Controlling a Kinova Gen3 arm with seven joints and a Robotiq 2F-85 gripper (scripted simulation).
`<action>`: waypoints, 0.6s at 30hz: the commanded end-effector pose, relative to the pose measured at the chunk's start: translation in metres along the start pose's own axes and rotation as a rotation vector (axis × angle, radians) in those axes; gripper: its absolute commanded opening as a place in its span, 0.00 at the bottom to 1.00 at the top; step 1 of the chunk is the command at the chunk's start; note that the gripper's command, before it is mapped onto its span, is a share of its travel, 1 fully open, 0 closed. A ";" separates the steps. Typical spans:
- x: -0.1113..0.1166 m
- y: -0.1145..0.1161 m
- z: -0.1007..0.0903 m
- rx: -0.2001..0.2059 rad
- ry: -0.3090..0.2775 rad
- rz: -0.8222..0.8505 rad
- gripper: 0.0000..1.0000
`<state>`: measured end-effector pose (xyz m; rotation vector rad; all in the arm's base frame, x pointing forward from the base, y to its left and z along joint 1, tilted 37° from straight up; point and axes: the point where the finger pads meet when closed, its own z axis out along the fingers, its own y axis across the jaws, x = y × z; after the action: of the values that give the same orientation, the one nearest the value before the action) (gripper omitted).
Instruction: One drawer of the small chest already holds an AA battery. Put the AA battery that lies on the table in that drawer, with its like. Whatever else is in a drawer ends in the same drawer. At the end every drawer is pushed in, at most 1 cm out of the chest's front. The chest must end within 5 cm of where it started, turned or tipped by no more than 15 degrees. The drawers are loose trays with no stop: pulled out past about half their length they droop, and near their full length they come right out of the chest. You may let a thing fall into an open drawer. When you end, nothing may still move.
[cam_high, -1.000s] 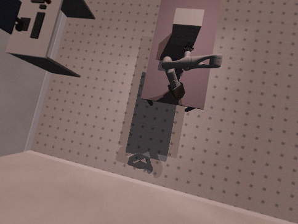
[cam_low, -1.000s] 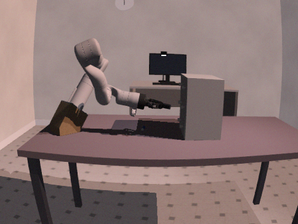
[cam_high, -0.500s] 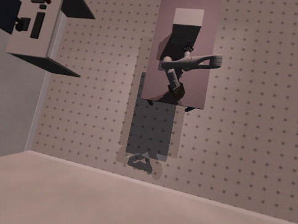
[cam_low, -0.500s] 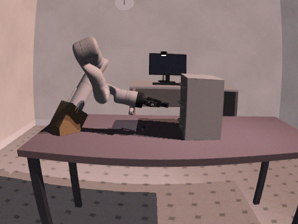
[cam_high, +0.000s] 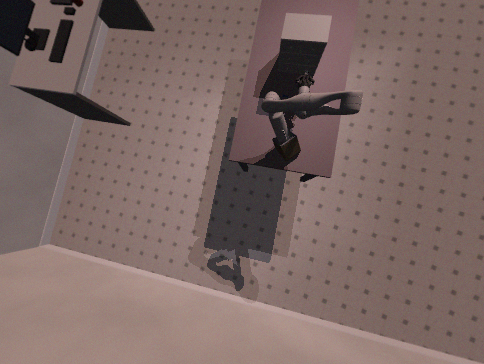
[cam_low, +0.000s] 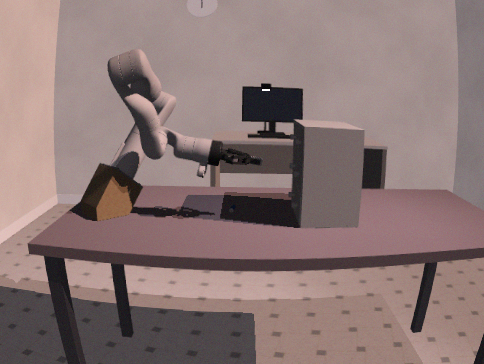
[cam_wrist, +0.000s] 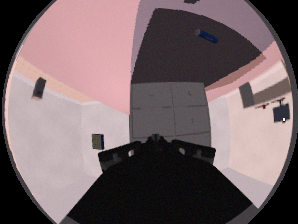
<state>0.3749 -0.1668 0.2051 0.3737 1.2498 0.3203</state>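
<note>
Before the chest's front (cam_wrist: 152, 120), the claw (cam_high: 305, 79) (cam_low: 259, 161) (cam_wrist: 155, 138) is being held well above the desk (cam_high: 310, 150) (cam_low: 200, 245) (cam_wrist: 85, 35), fingers together, nothing clamped. On the desk, in the shadow before the chest (cam_high: 306, 27) (cam_low: 330, 175), the blue battery (cam_low: 232, 208) (cam_wrist: 206, 36) is being left lying on its side, apart from the claw. No drawer is being seen pulled out; the one holding the like battery cannot be told. Judged handling: a small, stiff, fairly heavy cylinder is being dealt with, smooth-skinned, not fragile, prone to rolling if nudged. A grip across the round sides at mid-length is being favoured, fingers square to its long axis; pinching by the ends is being advised against, as tilting or slipping is being risked.
</note>
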 end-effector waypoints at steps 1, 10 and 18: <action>-0.009 -0.006 -0.011 0.013 -0.004 -0.010 0.00; -0.021 -0.009 -0.036 0.003 -0.006 -0.009 0.00; -0.028 -0.009 -0.048 -0.005 -0.008 -0.009 0.00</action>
<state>0.3276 -0.1757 0.2110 0.3552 1.2376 0.3376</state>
